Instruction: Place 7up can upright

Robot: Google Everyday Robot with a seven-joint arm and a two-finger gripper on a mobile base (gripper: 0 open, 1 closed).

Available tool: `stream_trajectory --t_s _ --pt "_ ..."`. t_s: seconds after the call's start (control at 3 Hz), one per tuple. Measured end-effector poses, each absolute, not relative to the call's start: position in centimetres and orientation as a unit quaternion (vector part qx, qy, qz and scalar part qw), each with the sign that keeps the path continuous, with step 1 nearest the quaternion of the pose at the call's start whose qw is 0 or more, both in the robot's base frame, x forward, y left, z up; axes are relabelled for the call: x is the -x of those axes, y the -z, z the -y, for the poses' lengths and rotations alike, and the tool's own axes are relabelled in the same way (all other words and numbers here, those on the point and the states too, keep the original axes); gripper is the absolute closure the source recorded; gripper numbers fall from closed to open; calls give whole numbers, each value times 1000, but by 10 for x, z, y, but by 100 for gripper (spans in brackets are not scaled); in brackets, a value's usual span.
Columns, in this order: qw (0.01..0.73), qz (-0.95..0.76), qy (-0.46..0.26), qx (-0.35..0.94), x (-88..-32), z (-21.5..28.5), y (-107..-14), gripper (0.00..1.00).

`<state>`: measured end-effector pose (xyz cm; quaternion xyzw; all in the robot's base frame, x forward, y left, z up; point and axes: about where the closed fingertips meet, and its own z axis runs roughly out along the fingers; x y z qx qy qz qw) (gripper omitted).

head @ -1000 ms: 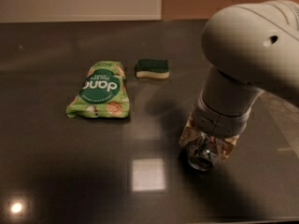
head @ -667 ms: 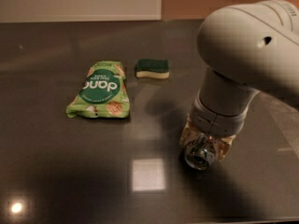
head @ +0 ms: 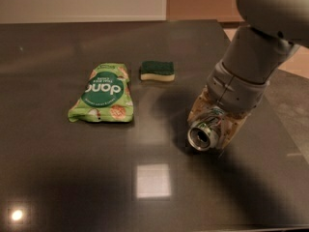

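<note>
The 7up can [head: 203, 133] is held in my gripper [head: 212, 125] at the right of the dark table [head: 72, 178]. The can is tilted, with its shiny metal end facing the camera and down toward the table. Only that end and a little of its side show; the label is hidden by the fingers. My gripper is shut on the can, one tan finger [head: 199, 109] on each side. The grey arm [head: 251, 57] rises from it to the upper right. The can sits just above or at the table surface; I cannot tell if it touches.
A flat green snack bag [head: 103, 98] lies left of centre. A green and yellow sponge [head: 157, 71] lies behind it to the right. The table's right edge [head: 270, 105] runs close behind the arm. A bright light reflection [head: 153, 180] shows on the table near the front.
The arm has swung up and to the right, and the held can has tilted slightly with it. The bag and sponge have not moved.
</note>
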<state>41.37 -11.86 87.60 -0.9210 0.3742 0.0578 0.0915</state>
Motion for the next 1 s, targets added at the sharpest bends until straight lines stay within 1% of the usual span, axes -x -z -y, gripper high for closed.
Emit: stream_trajectory --t_s 0.67,1.0 --pt "252 -538 -217 774 -456 101 -922 100" --pt "324 -562 -297 701 -463 86 -936 100"
